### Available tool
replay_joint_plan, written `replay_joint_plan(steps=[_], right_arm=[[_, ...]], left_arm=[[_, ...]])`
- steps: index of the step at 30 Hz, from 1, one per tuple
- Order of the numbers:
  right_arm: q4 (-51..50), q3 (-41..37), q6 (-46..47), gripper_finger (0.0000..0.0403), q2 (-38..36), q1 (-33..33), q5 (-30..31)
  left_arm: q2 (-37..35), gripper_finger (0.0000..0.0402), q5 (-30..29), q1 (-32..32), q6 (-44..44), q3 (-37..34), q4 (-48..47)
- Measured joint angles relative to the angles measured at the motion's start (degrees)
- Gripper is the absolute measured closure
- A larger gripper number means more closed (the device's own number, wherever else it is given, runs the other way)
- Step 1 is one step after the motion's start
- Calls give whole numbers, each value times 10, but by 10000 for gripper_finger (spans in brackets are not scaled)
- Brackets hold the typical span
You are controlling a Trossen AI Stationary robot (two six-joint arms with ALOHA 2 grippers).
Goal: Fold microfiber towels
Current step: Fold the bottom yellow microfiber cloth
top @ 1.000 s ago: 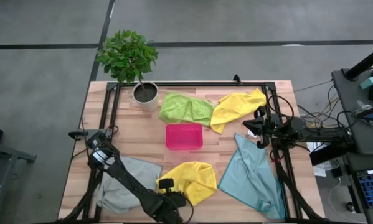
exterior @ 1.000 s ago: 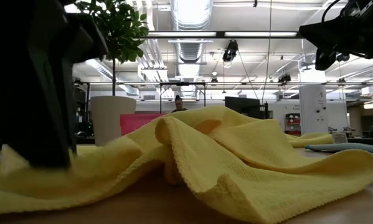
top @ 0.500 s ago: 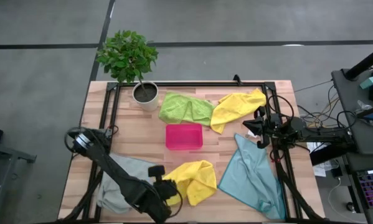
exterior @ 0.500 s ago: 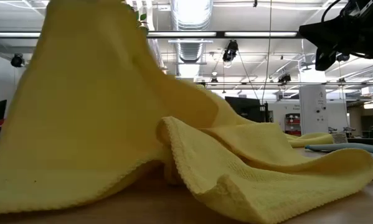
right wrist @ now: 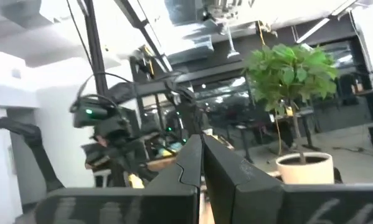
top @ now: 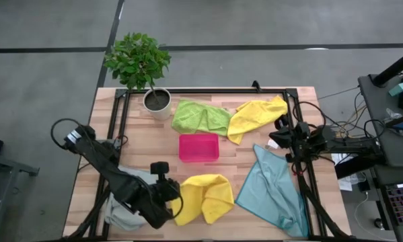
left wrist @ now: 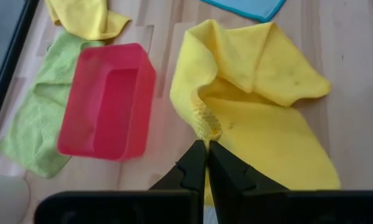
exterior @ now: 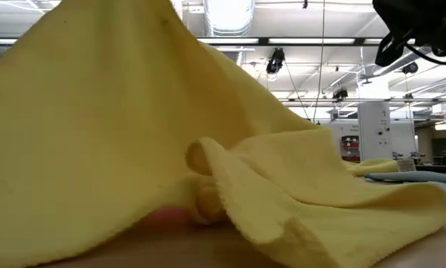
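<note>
Yellow towel (left wrist: 261,118) edge pinched in the closed left hand (left wrist: 206,149), beside the pink tray (left wrist: 108,99).

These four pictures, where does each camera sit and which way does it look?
High view: above the table, looking straight down; both arms show, with the left gripper at the near yellow towel.
Low view: at table height, looking level into the room; that yellow towel fills it, an arm at top right.
Left wrist view: on the left arm, looking down past its shut jaws at the same towel and pink tray.
Right wrist view: on the right arm, raised, facing the potted plant.
Shared: the near yellow towel.
</note>
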Motion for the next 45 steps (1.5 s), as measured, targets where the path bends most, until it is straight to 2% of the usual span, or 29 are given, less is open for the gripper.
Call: replay_joint_plan(steps=[11,17,24,30,34,41,45], right_arm=[[45,0,29,394,4,0,5],[76,0,27,394,34,0,20],[142,0,14,394,103,0,22],[139,46,-16,394,177,0,22],[103,98,-32,394,231,0,22],[-36,188,-48,394,321,0,21],[-48,212,-46,394,381,18,21]], left_arm=[[-90,402,-2,-3,-1,-114,68],[-109,402,-3,-3,0,-116,69],[-112,402,-9,-3,1,-116,68],[-119,402,-12,-3,2,-116,45],[-135,401,-32,-3,0,-116,45],[-167,401,-82,-3,-14,-115,49],[-177,401,-127,-3,-26,-115,50]])
